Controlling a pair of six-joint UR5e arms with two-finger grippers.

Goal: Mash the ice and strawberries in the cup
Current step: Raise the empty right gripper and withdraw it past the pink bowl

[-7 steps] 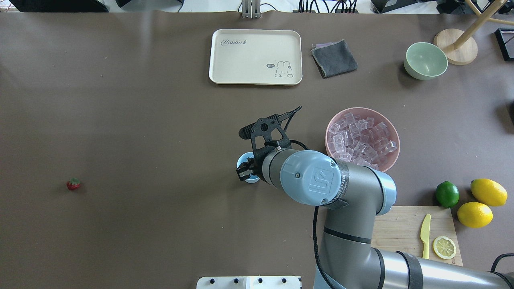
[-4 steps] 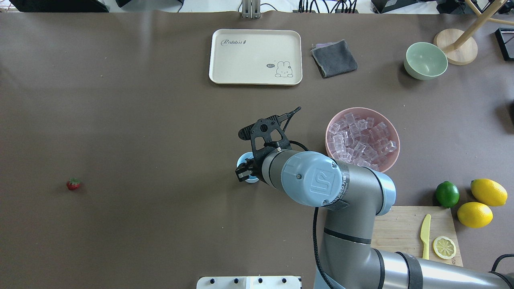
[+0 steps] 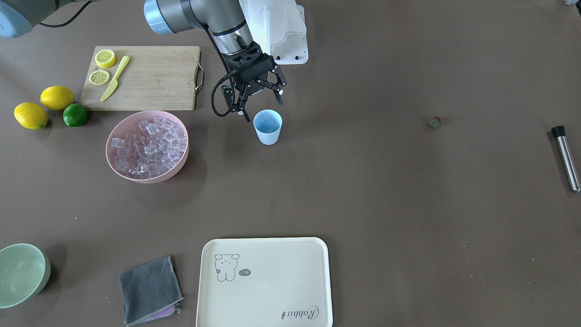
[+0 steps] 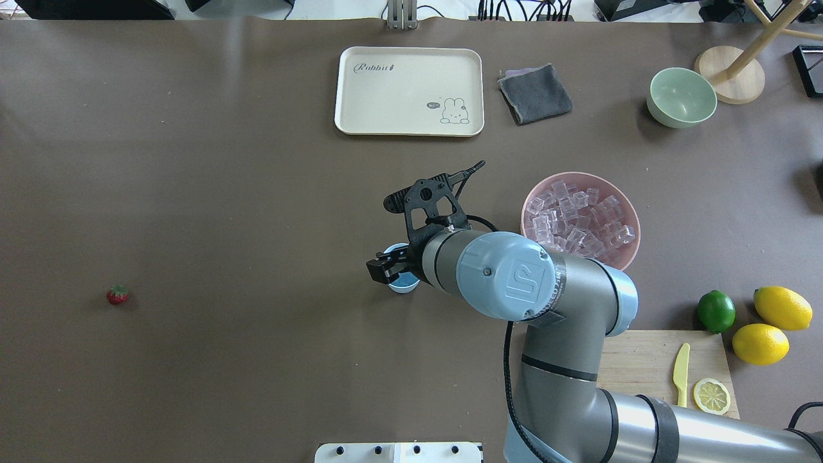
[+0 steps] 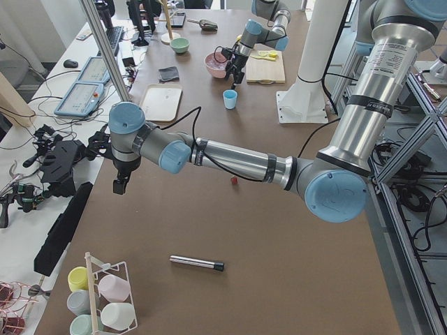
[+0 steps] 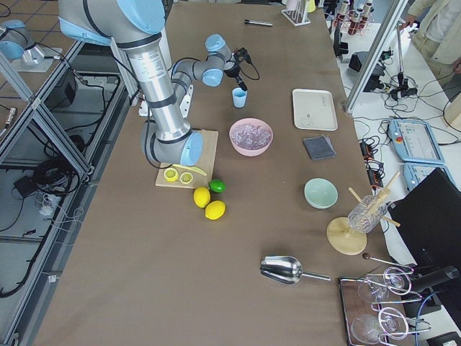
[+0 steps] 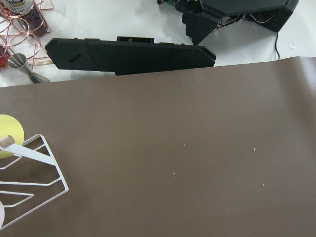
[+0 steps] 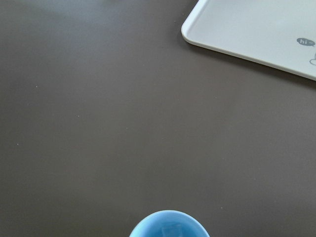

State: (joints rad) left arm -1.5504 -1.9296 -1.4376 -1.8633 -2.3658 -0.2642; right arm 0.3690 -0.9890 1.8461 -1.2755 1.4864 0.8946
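Observation:
The light blue cup [image 3: 268, 127] stands upright at mid-table; it also shows in the overhead view [image 4: 405, 284] and at the bottom edge of the right wrist view [image 8: 170, 226], where a clear cube seems to lie inside it. My right gripper [image 3: 260, 103] is open and empty, just above the cup's rim on the robot's side, and shows overhead too [image 4: 393, 270]. The ice [image 3: 147, 147] fills a pink bowl [image 3: 119, 170]. The strawberry [image 3: 434, 121] lies alone far towards my left side. My left gripper [image 5: 120, 187] shows only in the exterior left view; it is open.
A steel muddler with a black tip [image 3: 566, 158] lies at the far left end. A cream tray [image 3: 265, 281], a grey cloth [image 3: 149, 290] and a pale green bowl [image 3: 20, 274] are on the operators' side. A cutting board [image 3: 150, 77], lemons and a lime [image 3: 75, 115] are near the robot's base.
My right gripper has opened over the cup. The cup, the strawberry and the ice bowl have not moved.

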